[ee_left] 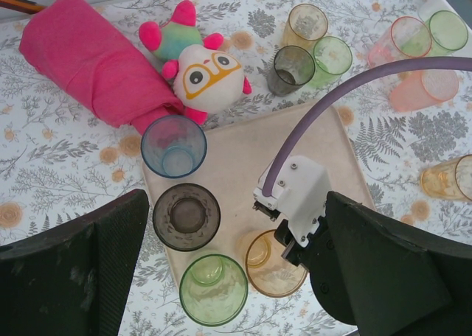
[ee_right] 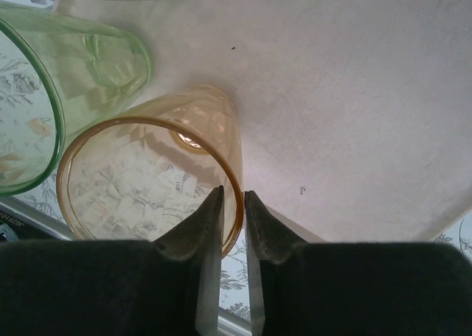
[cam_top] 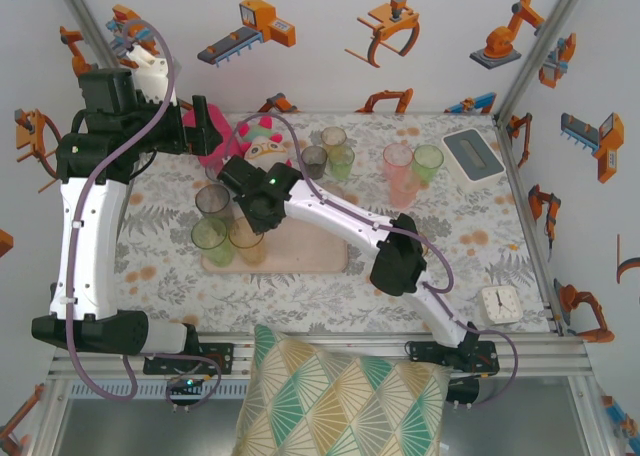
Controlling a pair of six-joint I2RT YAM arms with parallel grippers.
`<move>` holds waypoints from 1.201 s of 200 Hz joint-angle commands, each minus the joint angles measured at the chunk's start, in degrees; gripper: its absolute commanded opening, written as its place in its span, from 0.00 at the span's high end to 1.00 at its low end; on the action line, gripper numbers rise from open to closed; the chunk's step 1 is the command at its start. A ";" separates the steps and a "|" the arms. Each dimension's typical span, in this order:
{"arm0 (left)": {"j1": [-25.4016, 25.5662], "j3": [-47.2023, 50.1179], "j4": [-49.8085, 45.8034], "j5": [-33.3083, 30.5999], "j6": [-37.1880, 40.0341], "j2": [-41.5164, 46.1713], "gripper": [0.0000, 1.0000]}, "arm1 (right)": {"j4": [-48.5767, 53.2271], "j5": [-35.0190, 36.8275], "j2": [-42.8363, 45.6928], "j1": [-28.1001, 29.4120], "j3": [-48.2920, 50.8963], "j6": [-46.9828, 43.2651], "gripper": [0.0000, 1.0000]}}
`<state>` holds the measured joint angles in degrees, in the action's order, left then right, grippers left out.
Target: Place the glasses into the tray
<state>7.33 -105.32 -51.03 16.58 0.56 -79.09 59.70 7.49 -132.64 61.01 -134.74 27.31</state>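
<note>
Your right claw [ee_right: 233, 196] is slightly spread astride the rim of the amber glass [ee_right: 147, 166] on the tray [ee_right: 354, 93]; your left claw [ee_left: 237, 203] is spread wide.

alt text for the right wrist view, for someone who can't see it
The right end effector straddles the near rim of an amber glass standing on the beige tray, one finger inside and one outside. A green glass stands beside it.
</note>
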 commanded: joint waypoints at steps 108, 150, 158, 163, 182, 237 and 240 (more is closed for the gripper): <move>-0.52 -3.24 -0.45 0.57 -0.22 -0.10 0.03 | 1.04 0.32 1.48 0.38 -2.50 -1.19 0.60; -0.65 -4.28 -1.18 -0.41 0.67 0.19 0.03 | 1.36 0.16 3.05 0.34 -2.46 -1.71 0.57; -0.69 -4.18 -1.18 -0.36 0.80 0.17 0.03 | 1.40 0.14 3.47 0.35 -2.44 -1.78 0.57; -0.65 -4.13 -1.18 -0.53 0.85 0.27 0.03 | 1.42 0.11 3.79 0.39 -2.45 -1.82 0.57; -0.78 -4.19 -1.18 -1.10 1.05 0.37 0.03 | 1.43 -0.30 4.96 0.41 -2.46 -2.11 0.57; -1.11 -5.63 -2.05 -1.97 2.18 1.02 0.03 | 3.97 3.44 8.87 0.27 -3.56 -3.48 0.52; -1.17 -5.60 -2.03 -1.99 2.28 1.04 0.03 | 4.28 3.92 9.23 0.26 -3.45 -3.51 0.52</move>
<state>6.66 -108.77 -52.03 15.38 1.08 -79.15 60.49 7.64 -128.18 61.01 -135.70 25.36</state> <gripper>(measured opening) 0.972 0.477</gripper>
